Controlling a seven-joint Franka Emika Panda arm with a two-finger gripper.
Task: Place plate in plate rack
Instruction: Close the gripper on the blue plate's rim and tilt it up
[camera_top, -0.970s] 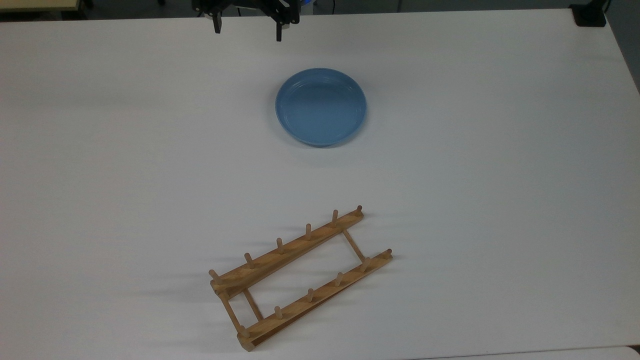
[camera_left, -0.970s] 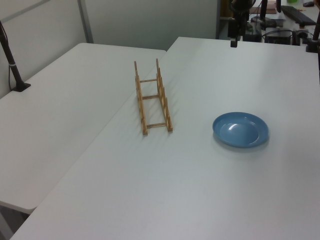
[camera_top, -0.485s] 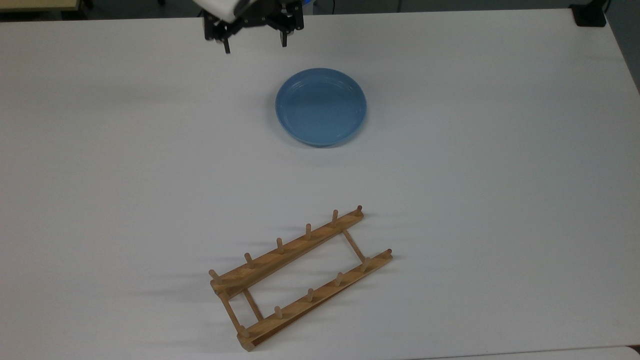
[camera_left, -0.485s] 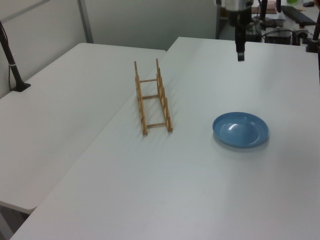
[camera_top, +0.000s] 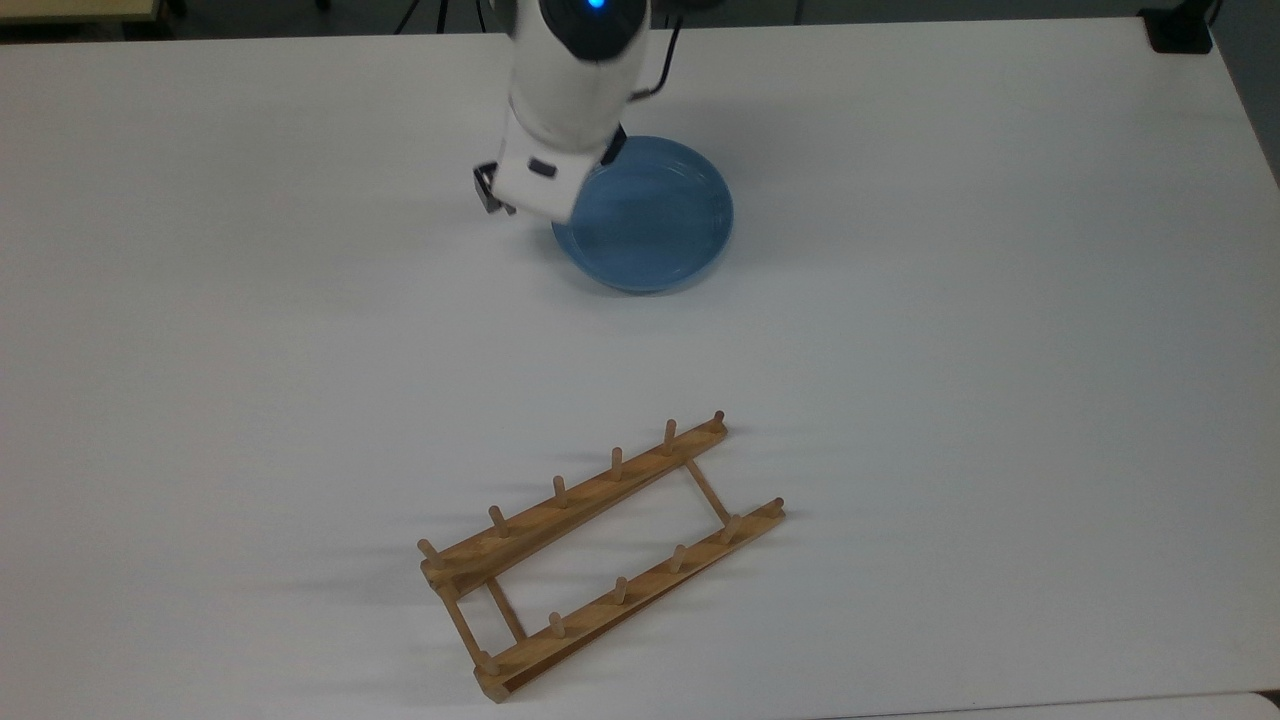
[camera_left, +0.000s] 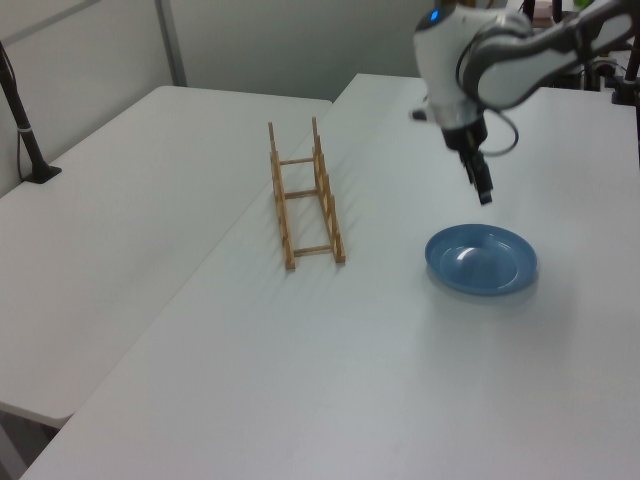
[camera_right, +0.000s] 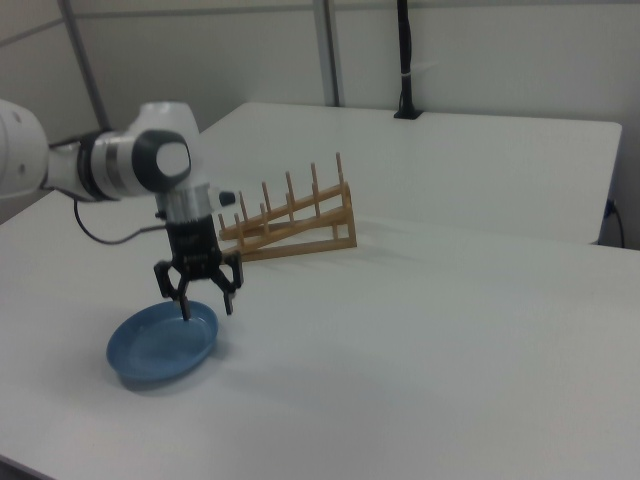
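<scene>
The light-blue plate (camera_top: 665, 225) (camera_left: 482, 260) (camera_right: 160, 345) lies flat on the white table. My gripper (camera_right: 208, 308) is open, points down and hangs just above the plate's rim on the top view's left. In the right view one fingertip (camera_right: 187, 312) is over the plate's inside and the other is outside the rim. The white wrist (camera_top: 560, 110) hides part of the plate in the top view. The wooden plate rack (camera_top: 580, 505) (camera_left: 327, 200) (camera_right: 295, 235) stands apart from the plate with nothing between its pegs.
A second white table (camera_left: 120, 220) adjoins this one beyond the rack. On it stands a black pole on a clamp (camera_left: 25, 120) (camera_right: 403, 60). A black block (camera_top: 1180, 30) sits at the top view's upper right corner.
The arm has come from the table's far edge down toward the plate and now hangs over its rim. The fingers have stayed apart. Plate and rack have not moved.
</scene>
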